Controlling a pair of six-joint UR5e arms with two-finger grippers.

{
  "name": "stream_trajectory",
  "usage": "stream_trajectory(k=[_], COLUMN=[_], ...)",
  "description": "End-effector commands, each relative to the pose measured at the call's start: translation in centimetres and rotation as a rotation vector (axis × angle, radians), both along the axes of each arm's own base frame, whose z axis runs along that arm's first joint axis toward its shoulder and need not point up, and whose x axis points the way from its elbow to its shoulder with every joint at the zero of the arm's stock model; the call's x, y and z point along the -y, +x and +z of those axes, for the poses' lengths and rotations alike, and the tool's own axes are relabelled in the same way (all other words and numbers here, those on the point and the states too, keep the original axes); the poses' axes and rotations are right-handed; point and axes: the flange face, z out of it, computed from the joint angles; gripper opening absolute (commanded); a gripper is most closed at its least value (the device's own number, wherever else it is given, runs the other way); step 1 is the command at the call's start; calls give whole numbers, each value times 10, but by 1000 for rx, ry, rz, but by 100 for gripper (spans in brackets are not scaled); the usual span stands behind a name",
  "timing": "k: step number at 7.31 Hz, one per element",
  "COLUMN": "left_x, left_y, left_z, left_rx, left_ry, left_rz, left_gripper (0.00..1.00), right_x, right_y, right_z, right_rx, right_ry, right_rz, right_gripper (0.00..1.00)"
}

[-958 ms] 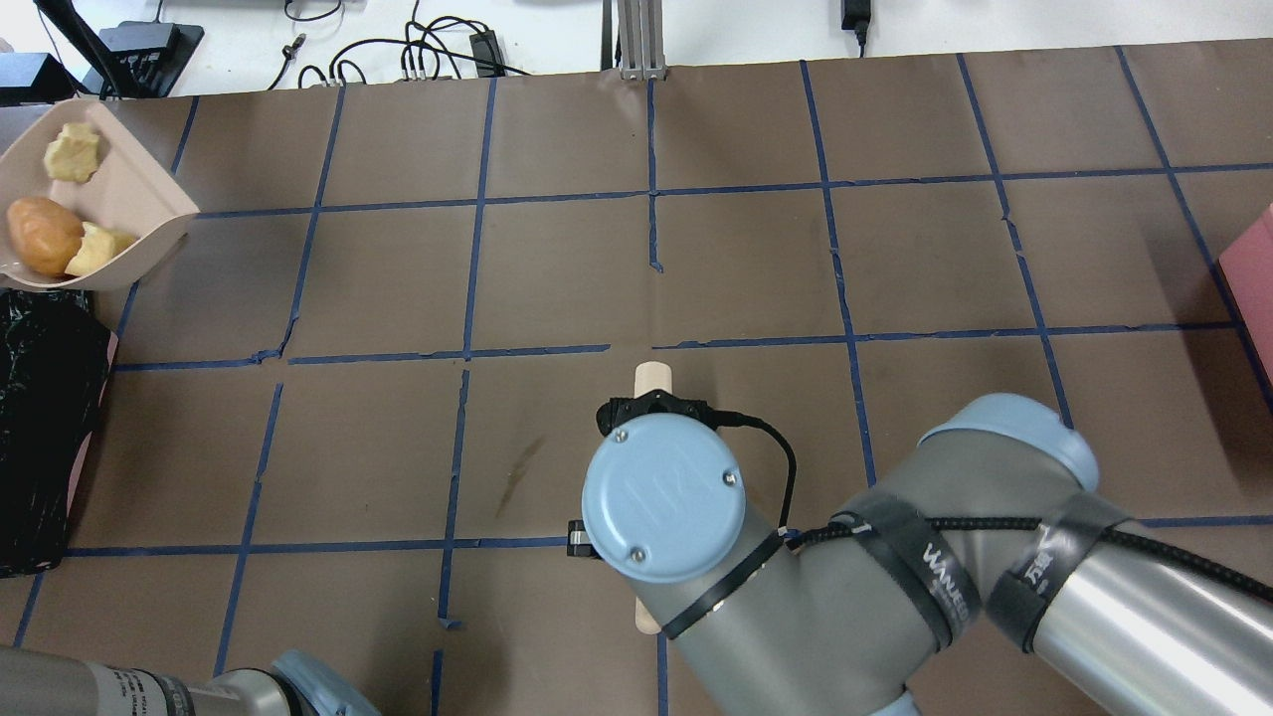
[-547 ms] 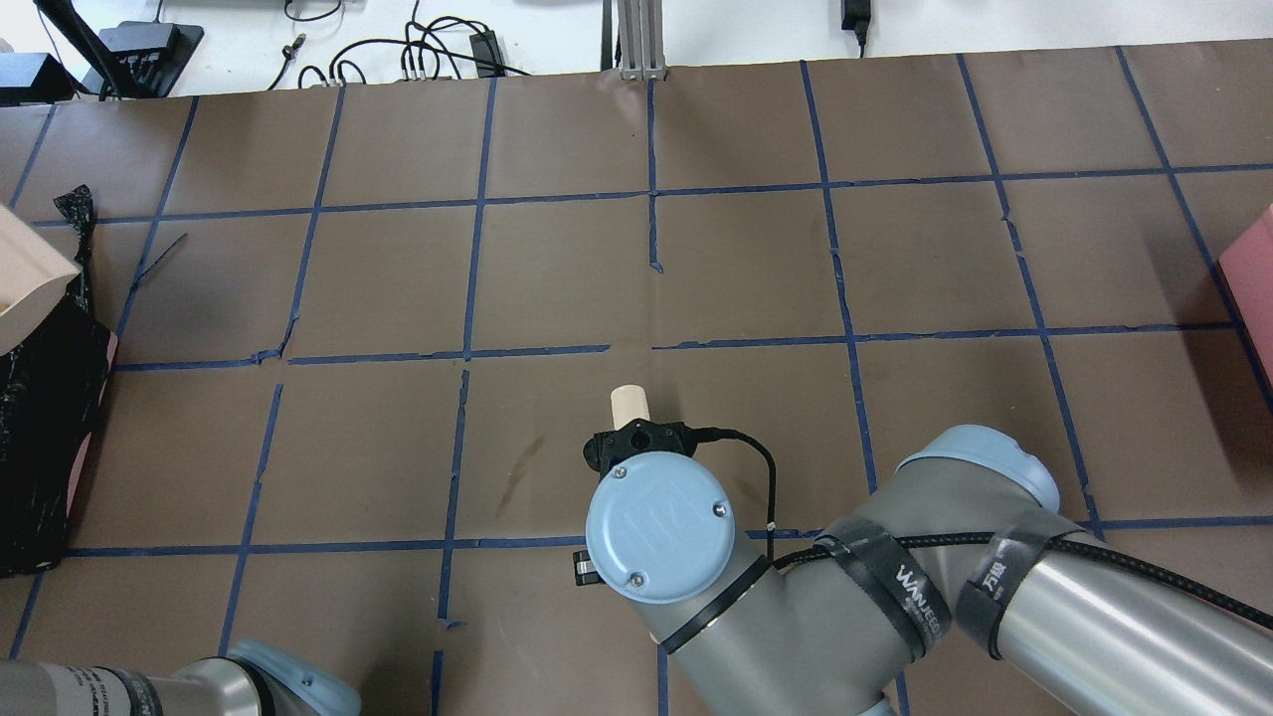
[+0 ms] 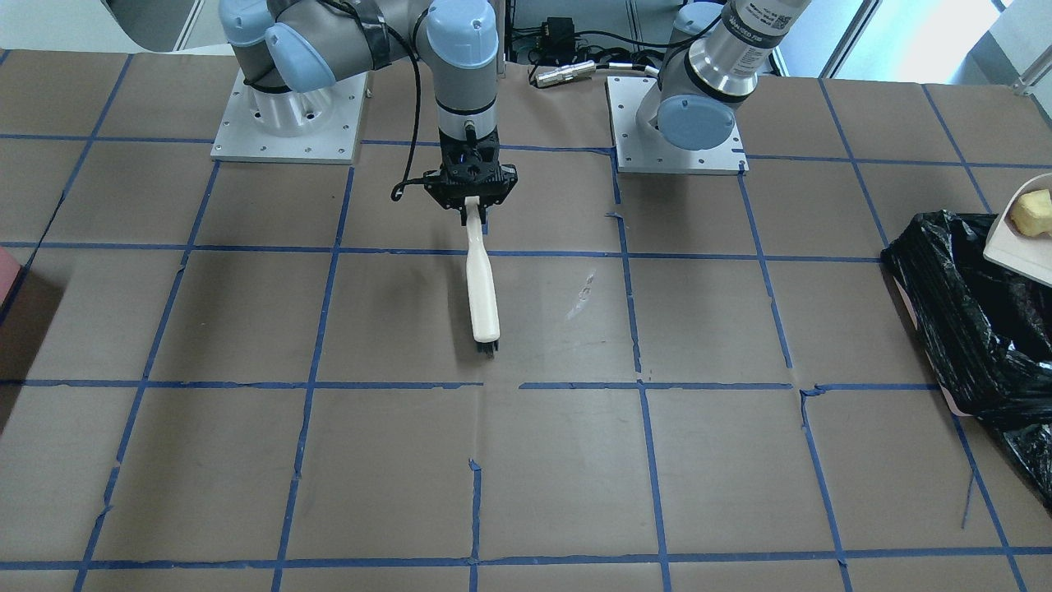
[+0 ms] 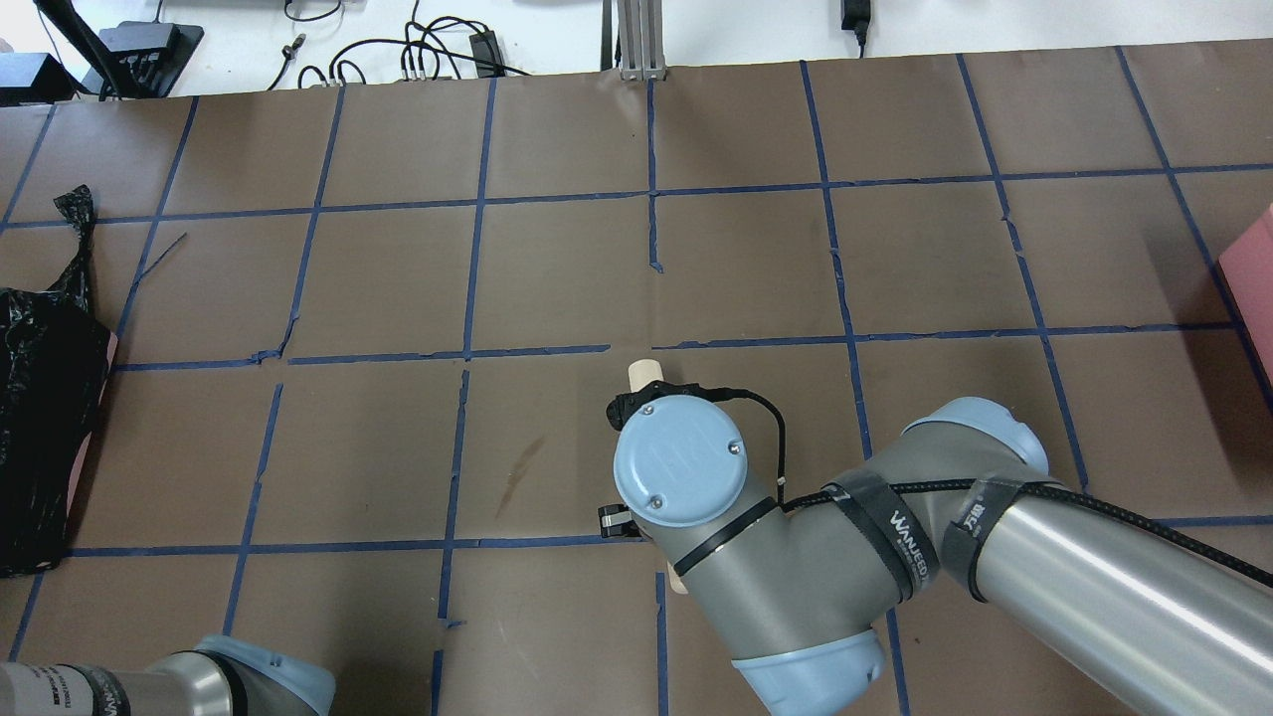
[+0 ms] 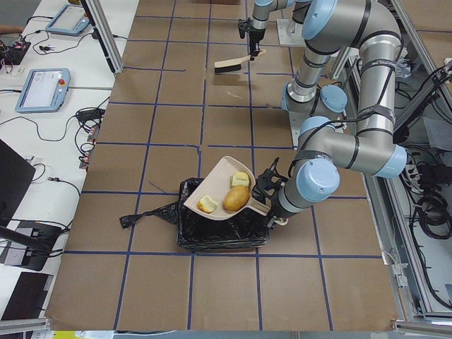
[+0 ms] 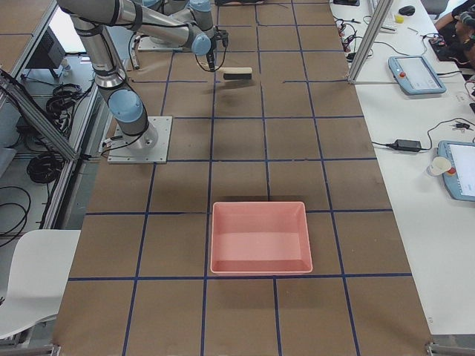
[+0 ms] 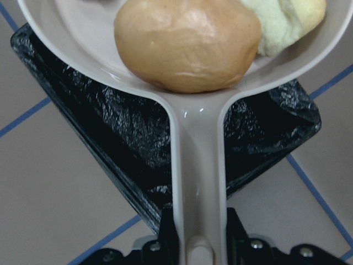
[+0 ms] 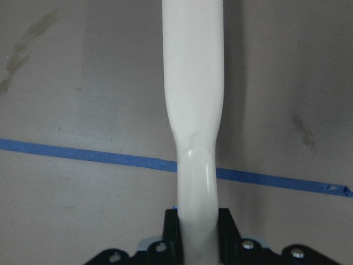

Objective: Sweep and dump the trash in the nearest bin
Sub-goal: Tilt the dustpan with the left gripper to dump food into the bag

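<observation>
My left gripper [image 7: 198,243] is shut on the handle of a beige dustpan [image 7: 198,165] and holds it over the bin [image 5: 219,229], a black-bag-lined receptacle. The pan carries the trash: a golden-brown bread roll [image 7: 187,44] and two pale-yellow chunks [image 5: 240,178], [image 5: 207,205]. In the front-facing view the pan's edge [image 3: 1015,247] and one chunk [image 3: 1031,214] show above the bin [image 3: 970,321]. My right gripper [image 3: 472,201] is shut on the handle of a white brush [image 3: 482,288] near the table's middle, bristles low over the table. The brush handle fills the right wrist view [image 8: 193,83].
A pink tray [image 6: 260,206] stands at the table's right end, far from the bin; its edge shows in the overhead view [image 4: 1255,268]. Brown paper with blue tape lines covers the table [image 4: 557,268]. Cables lie along the far edge [image 4: 418,60].
The dustpan with the trash has moved left, out of the overhead view, towards the bin. The right wrist with the brush has come down closer to the table.
</observation>
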Motion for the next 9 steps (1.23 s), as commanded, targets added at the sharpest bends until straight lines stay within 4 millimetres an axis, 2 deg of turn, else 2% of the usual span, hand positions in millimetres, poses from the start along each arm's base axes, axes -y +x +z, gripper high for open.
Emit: stream_trajectory(k=[1,3,4,5,6,7,9], left_x=[-12,-12,-12,10,32,33,38], left_y=[10,15,16,7,-5,-4,11], left_z=[-16,-13,-13,-7,-3,-3,-15], left_rx=[49,97,121,138,171,182,215], left_ry=[135,161,197,197,252,262,254], left_rz=[22,24,22,-22,-69,-85,-101], left_gripper=[4,4,4,4,4,4,4], right_x=[4,-14,-32,-47,-51,-58,-62], right_y=[-3,3,-4,-12,-12,-5,0], right_z=[1,11,10,13,17,12,1], right_rx=[8,25,26,33,46,39,23], right_ry=[-6,-4,1,-6,-10,0,15], right_rz=[-37,-85,-79,-85,-97,-96,-82], right_gripper=[16,16,16,16,16,16,16])
